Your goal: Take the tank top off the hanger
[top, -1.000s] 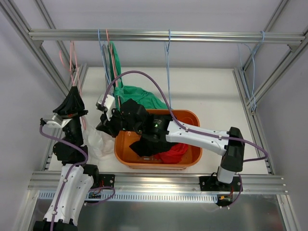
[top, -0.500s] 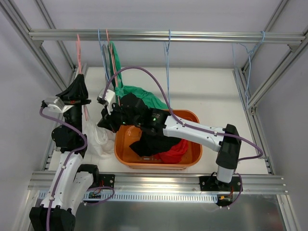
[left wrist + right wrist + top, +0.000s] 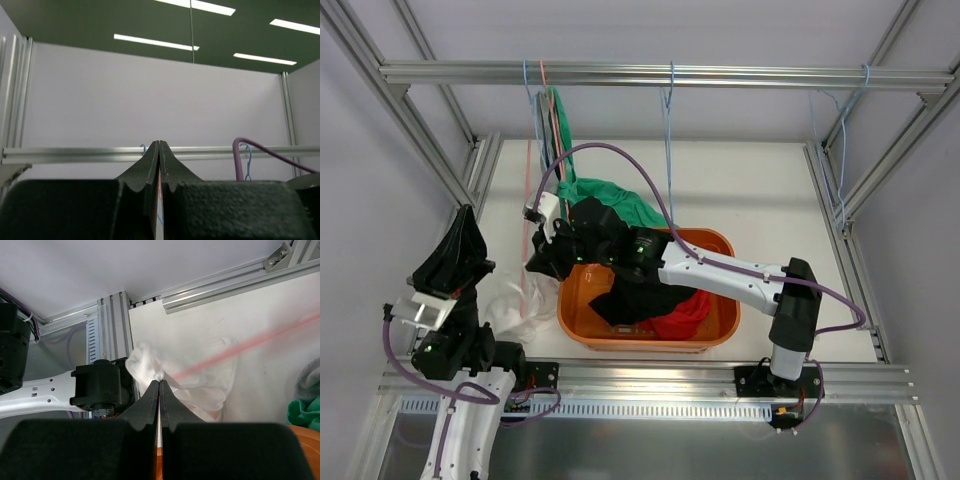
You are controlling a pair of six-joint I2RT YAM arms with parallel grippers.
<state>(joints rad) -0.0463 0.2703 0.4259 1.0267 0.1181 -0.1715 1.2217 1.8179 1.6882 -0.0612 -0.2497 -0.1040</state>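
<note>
The white tank top [image 3: 510, 305] lies bunched on the table at the left, next to the orange basket. A thin pink hanger [image 3: 527, 220] runs down into it. It shows as a blurred pink streak [image 3: 250, 342] in the right wrist view. My right gripper [image 3: 536, 263] is shut on a fold of the tank top [image 3: 200, 390], its tips [image 3: 160, 381] pinching the cloth. My left gripper [image 3: 460, 212] points upward at the lower left. Its jaws [image 3: 159, 142] are shut with nothing between the pads.
An orange basket [image 3: 720, 330] holds black and red clothes under my right arm. A green garment [image 3: 620, 200] hangs behind it from the overhead rail [image 3: 720, 74]. Blue hangers [image 3: 668, 110] hang on the rail, and more [image 3: 840, 160] at the right post.
My left gripper has risen and moved toward the near left edge. The pink hanger has swung right and now stands over the tank top. My right gripper has barely moved.
</note>
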